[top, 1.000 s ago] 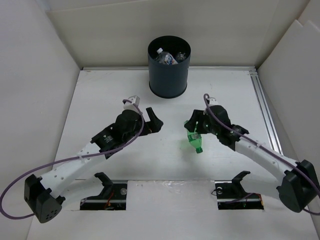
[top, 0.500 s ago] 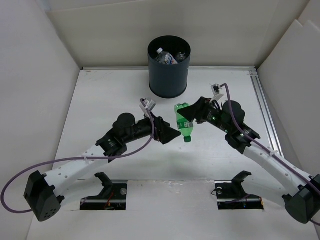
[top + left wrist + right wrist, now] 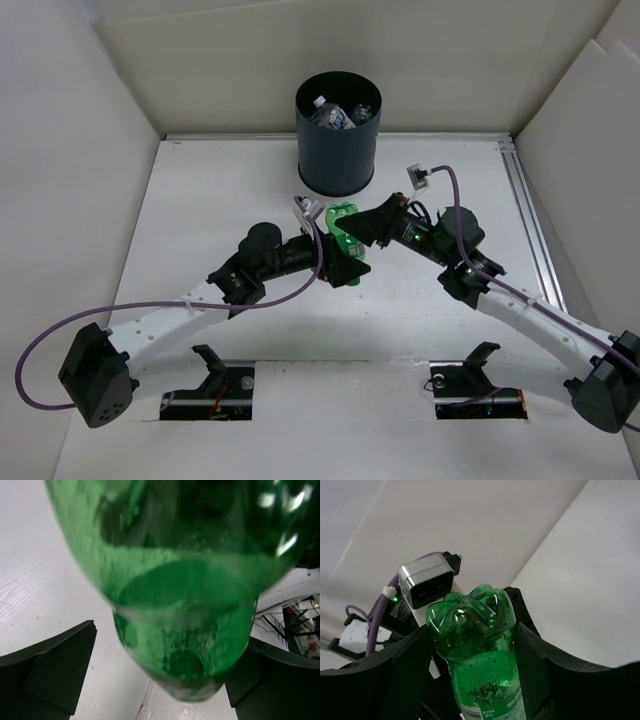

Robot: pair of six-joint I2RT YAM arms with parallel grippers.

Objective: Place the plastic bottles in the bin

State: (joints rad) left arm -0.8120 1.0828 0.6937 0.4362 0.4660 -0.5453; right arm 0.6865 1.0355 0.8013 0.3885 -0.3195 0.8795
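Note:
My right gripper (image 3: 368,228) (image 3: 475,655) is shut on the green bottle (image 3: 338,217) (image 3: 472,630) and holds it above the table, just in front of the bin (image 3: 335,165), with its base pointing away from my wrist. My left gripper (image 3: 338,250) (image 3: 155,680) is open, one finger on each side of the same bottle (image 3: 175,605); there is a clear gap at its left finger (image 3: 50,672). The tall dark bin stands at the back centre, and clear bottles with white-blue labels (image 3: 327,115) lie inside it. The red-labelled bottle is not distinguishable.
White walls close in the table on the left, back and right. A metal rail (image 3: 530,220) runs along the right edge of the table. Two black stands (image 3: 215,365) (image 3: 470,365) sit at the near edge by the arm bases.
My right gripper has lifted the green bottle off the table and carried it left and toward the bin. My left gripper has swung right and now has its open fingers around the bottle.

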